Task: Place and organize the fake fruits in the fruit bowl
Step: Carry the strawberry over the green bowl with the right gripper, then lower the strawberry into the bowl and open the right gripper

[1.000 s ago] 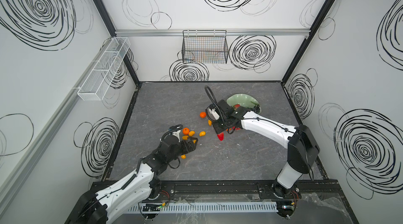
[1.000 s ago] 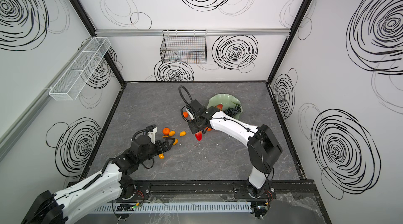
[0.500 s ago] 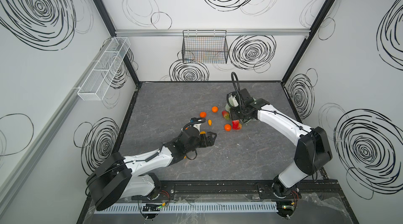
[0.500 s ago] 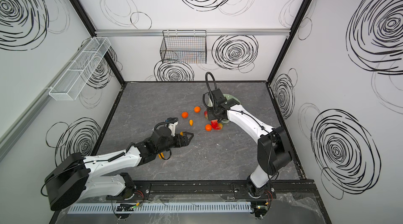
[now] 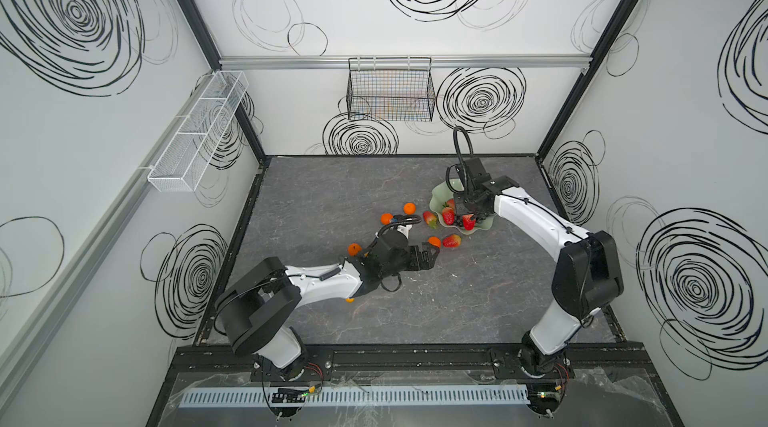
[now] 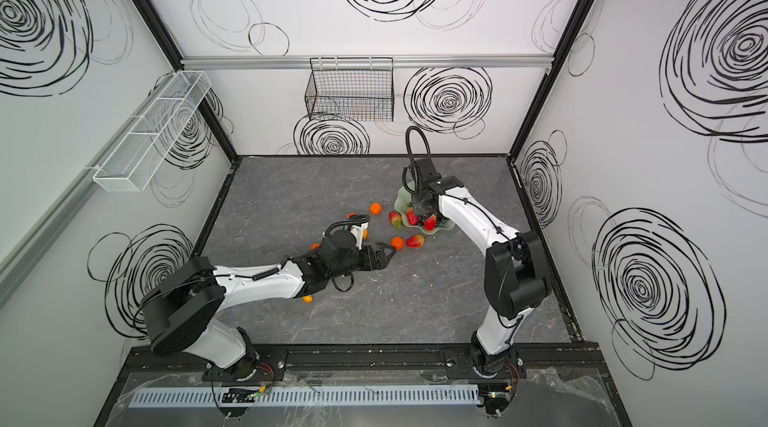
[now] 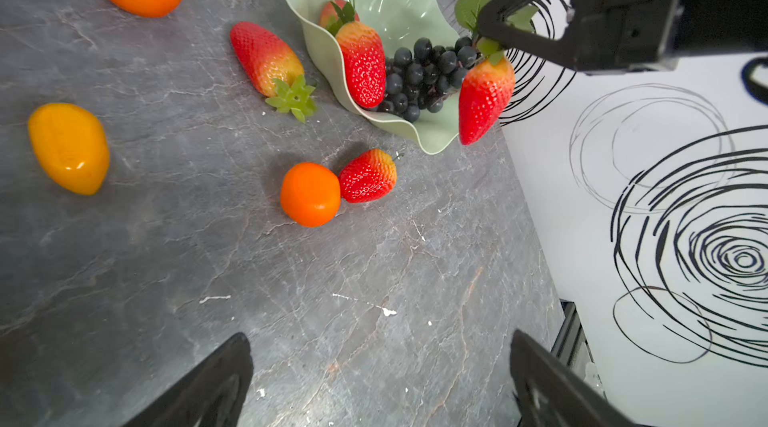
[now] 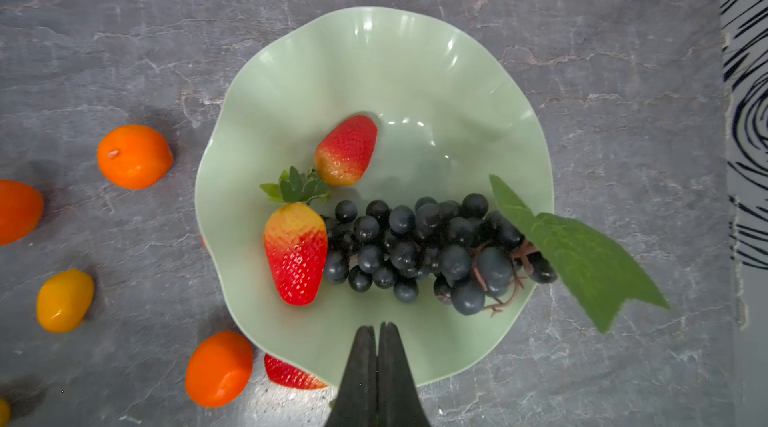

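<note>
There's the pale green fruit bowl (image 8: 374, 51) toward the far right corner of the table (image 5: 332, 196), and inside it the grape bunch (image 8: 415, 246) lies flat, leaf end poking out over the rim, two strawberries (image 8: 296, 254) by its other end. The right gripper (image 8: 376, 333) has its fingers pinched tight on a hanging strawberry (image 7: 484, 99), tip straight down above the rim! The left gripper (image 5: 433, 253), fingers spread wide and empty, sits near a loose tangerine (image 5: 434, 241).

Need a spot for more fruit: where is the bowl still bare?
The bowl is bare in its back half, between rim and small strawberry. The front is crowded: big strawberry, grapes, and the right pincer shut on a third strawberry near the front rim.
</note>
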`<action>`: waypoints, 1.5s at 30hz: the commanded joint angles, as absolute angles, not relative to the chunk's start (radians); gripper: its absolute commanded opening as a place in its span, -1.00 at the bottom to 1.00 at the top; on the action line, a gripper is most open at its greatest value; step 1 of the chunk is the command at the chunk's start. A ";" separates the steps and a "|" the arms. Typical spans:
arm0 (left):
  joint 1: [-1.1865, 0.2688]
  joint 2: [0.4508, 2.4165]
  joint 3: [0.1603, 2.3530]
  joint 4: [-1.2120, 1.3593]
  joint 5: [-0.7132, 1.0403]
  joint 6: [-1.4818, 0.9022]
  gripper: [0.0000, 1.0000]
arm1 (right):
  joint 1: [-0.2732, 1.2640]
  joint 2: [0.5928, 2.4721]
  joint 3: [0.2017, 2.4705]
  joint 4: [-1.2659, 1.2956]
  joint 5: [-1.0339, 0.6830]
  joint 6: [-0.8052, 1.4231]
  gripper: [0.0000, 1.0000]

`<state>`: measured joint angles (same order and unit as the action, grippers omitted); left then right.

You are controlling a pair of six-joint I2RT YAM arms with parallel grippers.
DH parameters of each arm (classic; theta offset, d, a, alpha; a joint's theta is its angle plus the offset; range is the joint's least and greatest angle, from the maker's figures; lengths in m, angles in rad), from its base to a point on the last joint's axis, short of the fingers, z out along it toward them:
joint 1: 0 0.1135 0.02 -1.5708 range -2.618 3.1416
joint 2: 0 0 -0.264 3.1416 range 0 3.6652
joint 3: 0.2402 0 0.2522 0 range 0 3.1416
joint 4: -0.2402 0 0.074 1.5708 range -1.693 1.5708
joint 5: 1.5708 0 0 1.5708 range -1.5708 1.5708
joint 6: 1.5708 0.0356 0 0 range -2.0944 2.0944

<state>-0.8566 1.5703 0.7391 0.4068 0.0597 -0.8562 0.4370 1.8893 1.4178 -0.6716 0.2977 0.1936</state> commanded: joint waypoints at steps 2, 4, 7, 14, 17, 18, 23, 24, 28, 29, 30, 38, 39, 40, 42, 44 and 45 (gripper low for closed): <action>-0.854 1.593 0.790 0.458 0.076 -0.849 0.99 | 0.430 1.972 1.485 -0.696 0.401 0.171 -1.00; -0.853 1.601 0.800 0.453 0.079 -0.848 0.99 | 0.425 1.989 1.494 -0.694 0.394 0.166 -1.00; -0.849 1.606 0.801 0.453 0.083 -0.848 0.99 | 0.420 2.013 1.506 -0.685 0.380 0.155 -1.00; -0.840 1.597 0.762 0.469 0.084 -0.861 0.99 | 0.413 2.087 1.554 -0.701 0.302 0.136 -1.00; -0.838 1.589 0.743 0.473 0.079 -0.862 0.99 | 0.415 2.105 1.556 -0.703 0.275 0.135 -1.00; -0.837 1.587 0.738 0.473 0.078 -0.862 0.99 | 0.415 2.109 1.555 -0.704 0.266 0.134 -1.00; -0.835 1.582 0.723 0.476 0.078 -0.864 0.99 | 0.416 2.123 1.560 -0.710 0.247 0.133 -0.83; -0.836 1.580 0.721 0.474 0.078 -0.864 0.99 | 0.417 2.122 1.560 -0.708 0.244 0.133 -0.79; -0.836 1.565 0.707 0.471 0.070 -0.864 0.99 | 0.416 2.105 1.557 -0.706 0.234 0.139 -0.60; -0.835 1.561 0.701 0.473 0.070 -0.865 0.99 | 0.416 2.098 1.556 -0.703 0.233 0.140 -0.58; -0.834 1.557 0.697 0.473 0.069 -0.867 0.99 | 0.417 2.090 1.554 -0.701 0.230 0.143 -0.54; -0.836 1.479 0.662 0.433 0.041 -0.865 0.99 | 0.420 1.973 1.510 -0.686 0.184 0.177 -0.28; -0.836 1.464 0.658 0.420 0.036 -0.863 0.99 | 0.422 1.953 1.500 -0.682 0.176 0.180 -0.26; -0.837 1.445 0.652 0.404 0.026 -0.858 0.99 | 0.426 1.928 1.481 -0.674 0.167 0.188 -0.25; -0.839 1.406 0.637 0.374 0.008 -0.849 0.99 | 0.438 1.880 1.446 -0.661 0.156 0.201 -0.24; -0.841 1.358 0.618 0.337 -0.011 -0.838 0.99 | 0.457 1.829 1.401 -0.646 0.156 0.217 -0.23; -0.841 1.337 0.608 0.320 -0.017 -0.833 0.99 | 0.470 1.810 1.382 -0.639 0.158 0.222 -0.23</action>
